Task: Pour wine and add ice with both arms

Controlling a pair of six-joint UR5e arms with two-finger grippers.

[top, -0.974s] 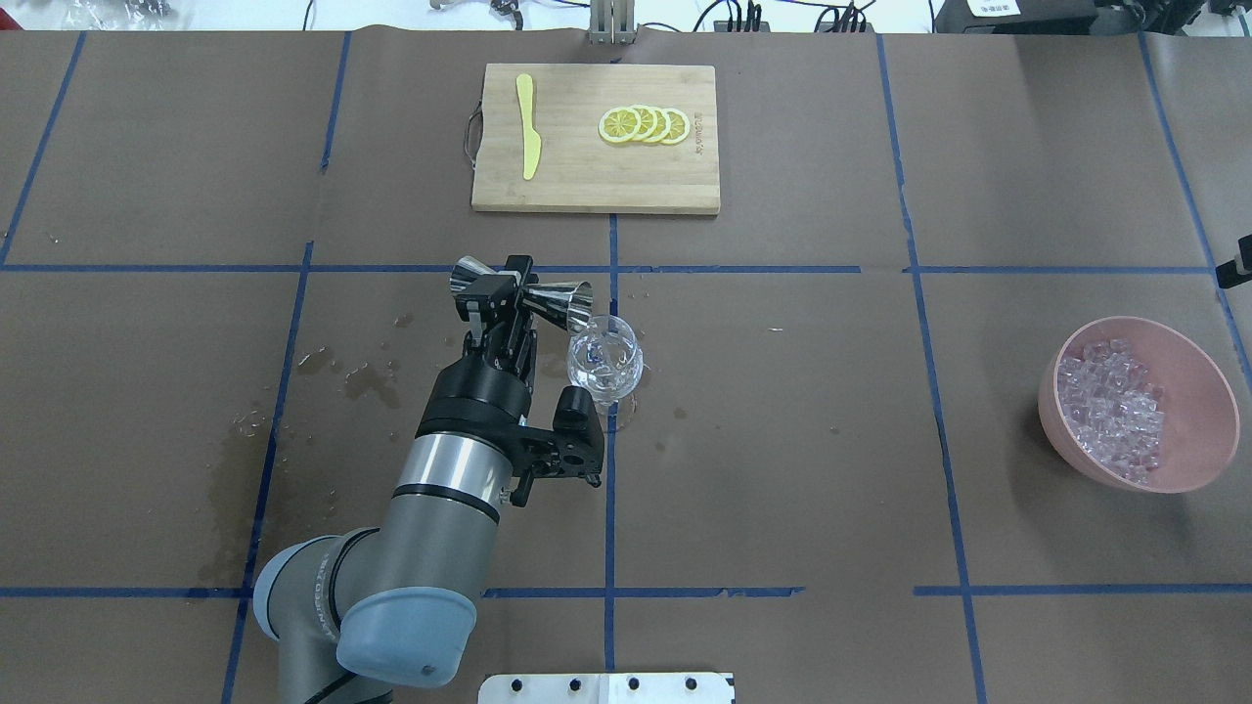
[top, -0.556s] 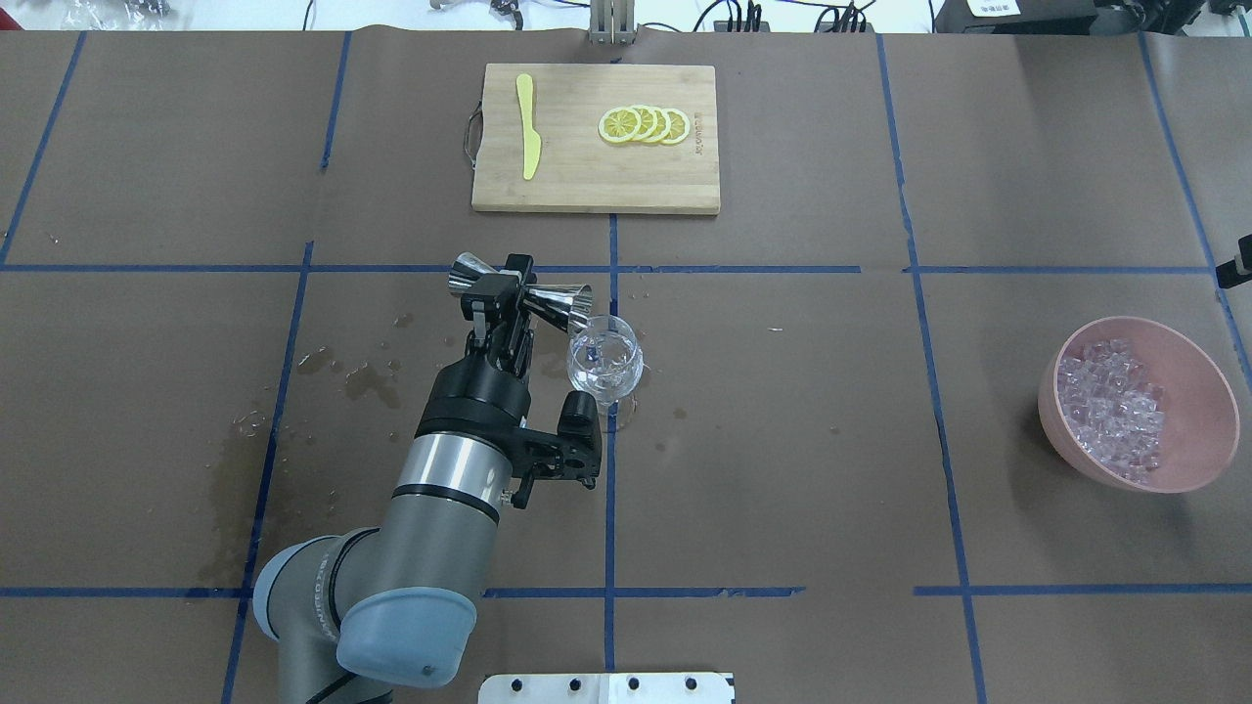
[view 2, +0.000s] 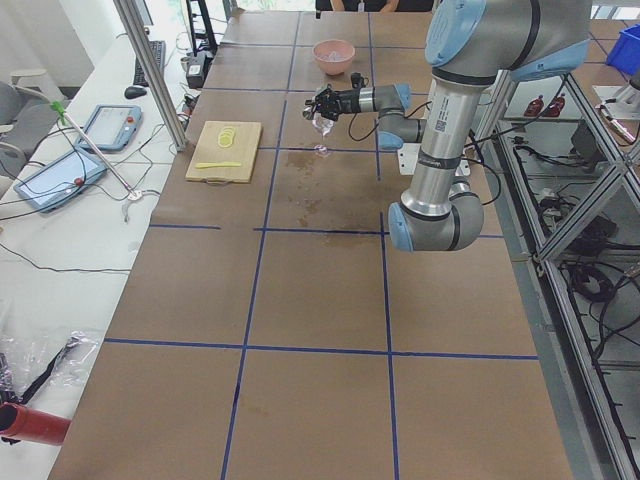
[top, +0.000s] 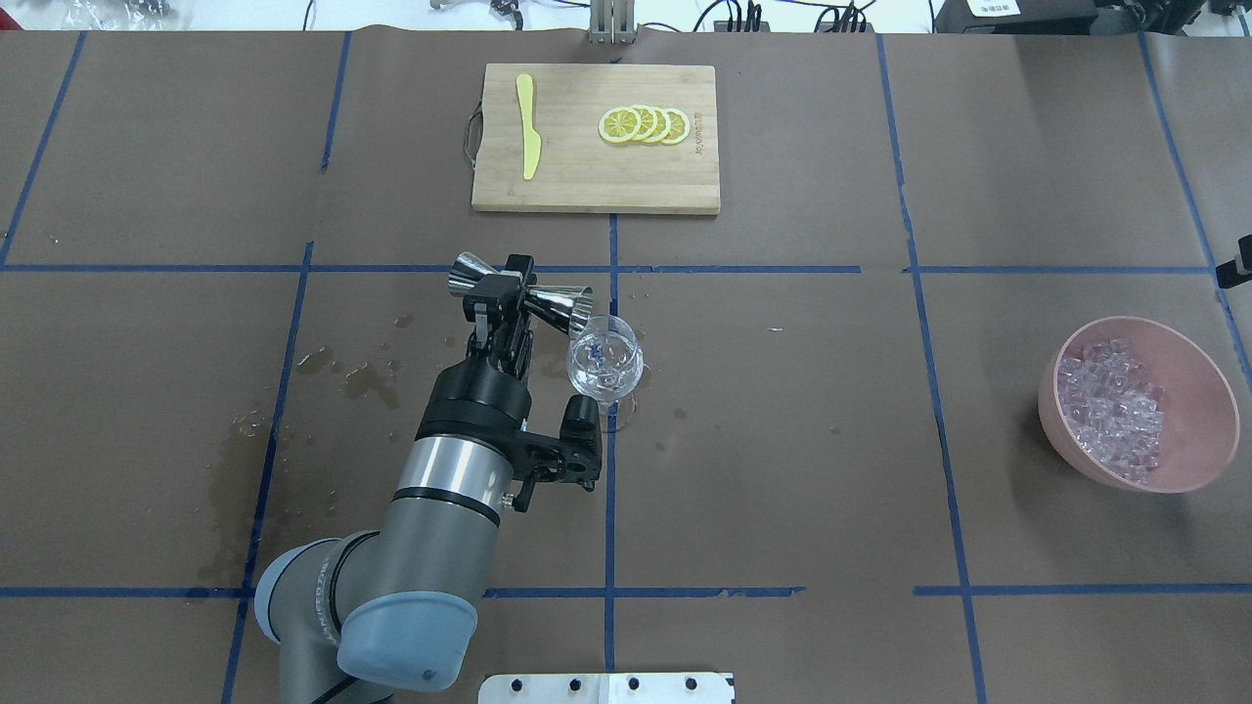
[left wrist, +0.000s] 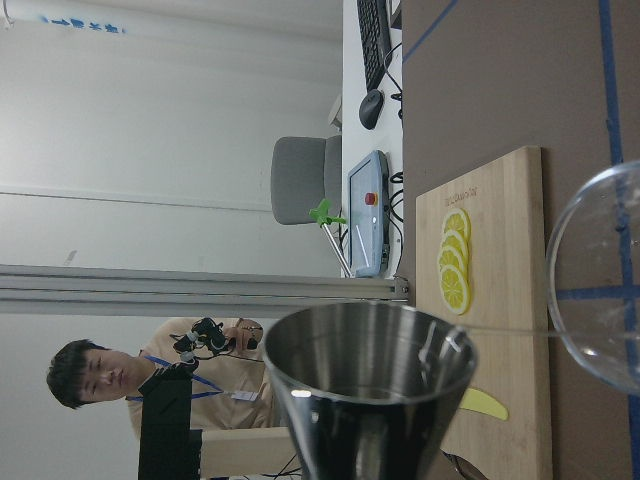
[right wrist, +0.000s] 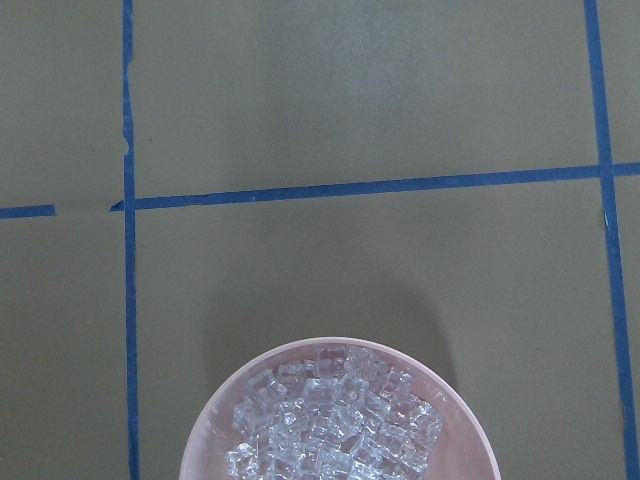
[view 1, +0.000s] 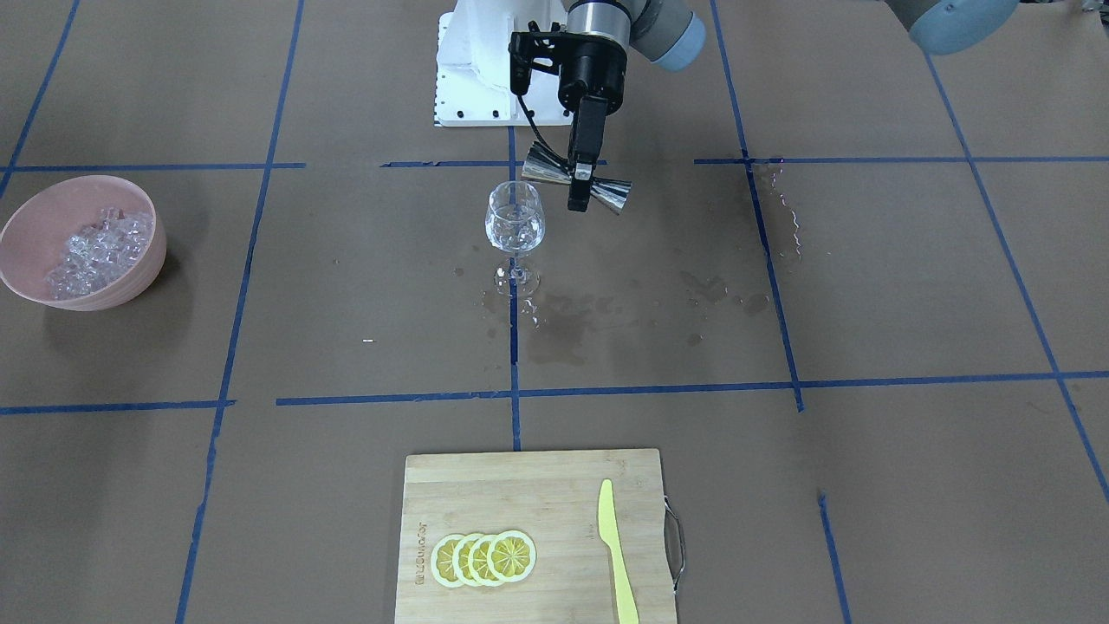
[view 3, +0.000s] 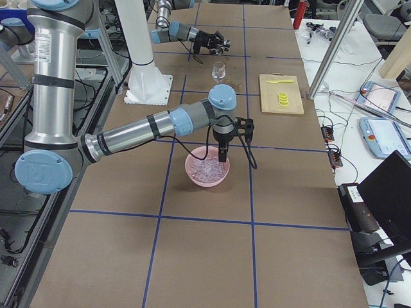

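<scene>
My left gripper (top: 501,288) (view 1: 579,186) is shut on the waist of a steel double jigger (top: 559,299) (view 1: 539,165) (left wrist: 370,380). The jigger lies on its side, its open mouth at the rim of a clear wine glass (top: 604,362) (view 1: 515,221) (left wrist: 600,280). The wine is too clear to make out in the glass. The ice (top: 1110,401) (right wrist: 335,425) is heaped in a pink bowl (top: 1198,411) (view 1: 35,225) at the right. My right gripper (view 3: 221,154) hangs just over that bowl; it is wide open.
A bamboo cutting board (top: 587,186) at the far side carries several lemon slices (top: 646,125) and a yellow knife (top: 528,127). Wet stains (top: 367,376) mark the brown paper left of the glass. The white pedestal (view 1: 472,61) is at the robot's side. A person (left wrist: 160,375) shows beyond the table.
The left forearm has shifted very slightly toward the robot's base. The jigger stays tipped at the glass rim.
</scene>
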